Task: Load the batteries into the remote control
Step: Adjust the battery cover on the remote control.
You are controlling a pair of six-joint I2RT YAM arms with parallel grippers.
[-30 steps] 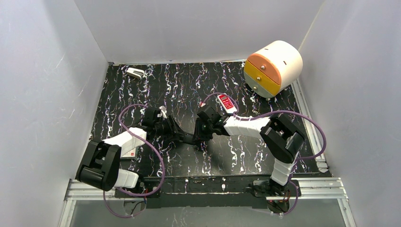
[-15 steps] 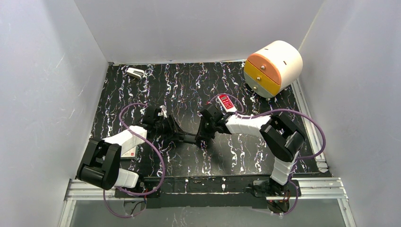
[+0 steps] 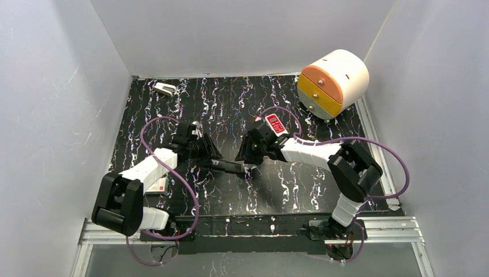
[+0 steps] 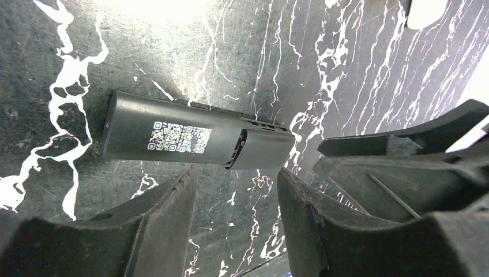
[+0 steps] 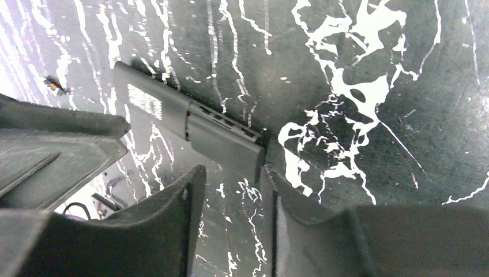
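Observation:
The remote control [image 4: 196,138] is a slim black bar lying flat on the marbled black tabletop, its QR label and the seam of its end cover facing up. From above, the remote control [image 3: 228,167] lies between the two arms. My left gripper [image 4: 236,173] hovers just short of its long side, open and holding nothing. My right gripper [image 5: 233,171] is open over the cover end of the remote control [image 5: 190,124], with nothing between its fingers. In the top view the left gripper [image 3: 210,153] and right gripper [image 3: 245,154] stand apart. The batteries are out of view.
A cream drawer unit [image 3: 334,81] with orange and yellow fronts stands at the back right. A white stapler [image 3: 165,89] lies at the back left. A small red device [image 3: 275,123] lies by the right wrist, and a red-and-white item [image 3: 158,184] beside the left arm.
Both grippers have drawn back from the remote, both toward the back. The right jaws have widened. The remote now lies free on the table.

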